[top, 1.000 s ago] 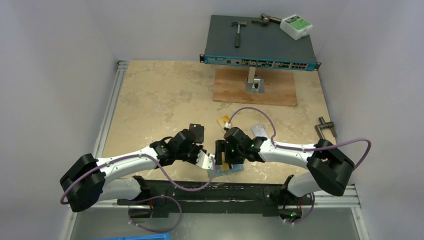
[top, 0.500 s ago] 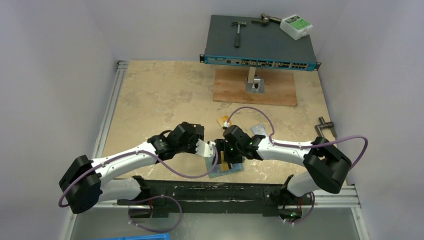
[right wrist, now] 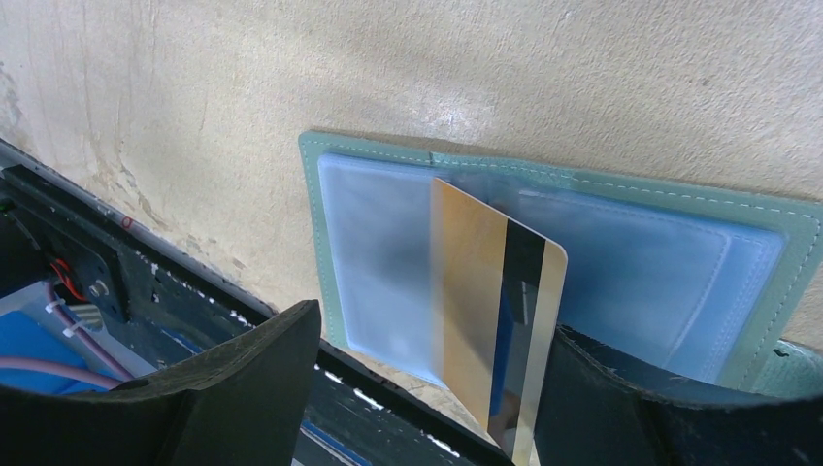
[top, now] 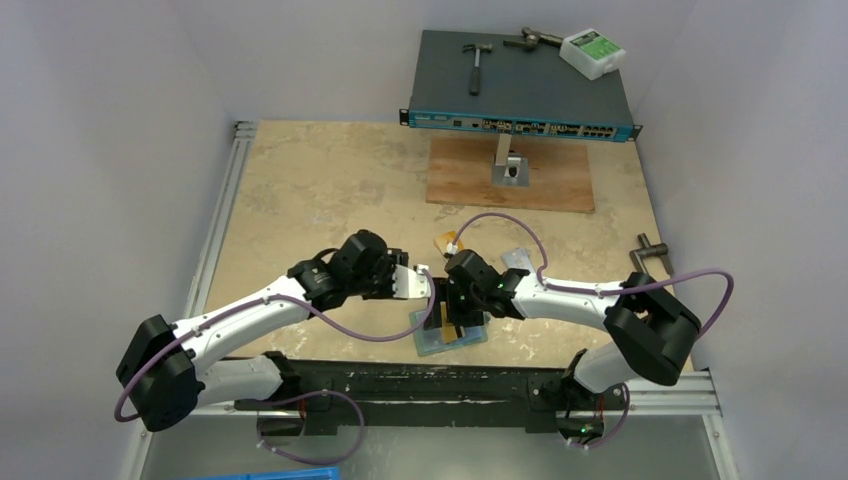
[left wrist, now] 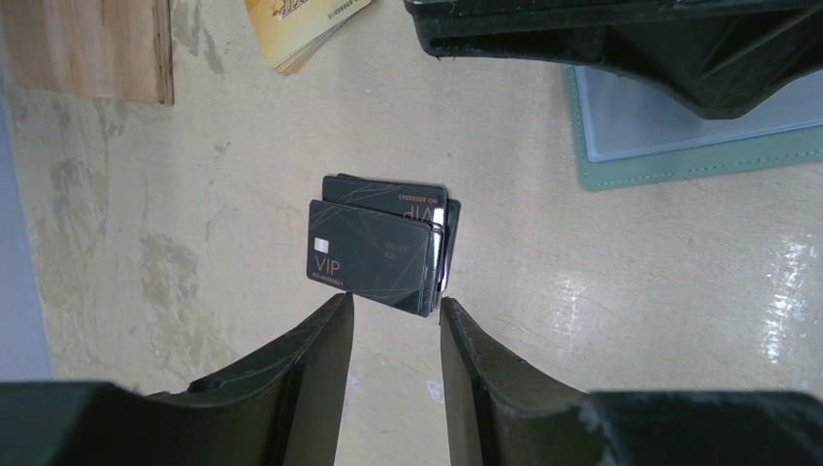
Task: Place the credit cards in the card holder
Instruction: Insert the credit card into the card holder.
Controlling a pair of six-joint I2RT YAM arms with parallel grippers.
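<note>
At the near edge of the table, the teal card holder [right wrist: 679, 262] is lying open, its pale blue lining facing up. The right gripper [right wrist: 437, 325] is reaching down over it with jaws standing wide apart. A gold card [right wrist: 476, 291] with a black stripe is standing tilted between them, its far end meeting the holder's lining. It is leaning by one finger with a gap to the other.

Just beyond the holder, the left gripper [left wrist: 396, 301] is hovering with jaws parted and nothing between them, above a small stack of black VIP cards [left wrist: 374, 254].

Farther beyond the holder, orange cards [top: 446, 243] and silver cards [top: 517, 259] are lying apart.

Farthest back, a network switch [top: 520, 90] is sitting above a wooden board [top: 540, 180].
</note>
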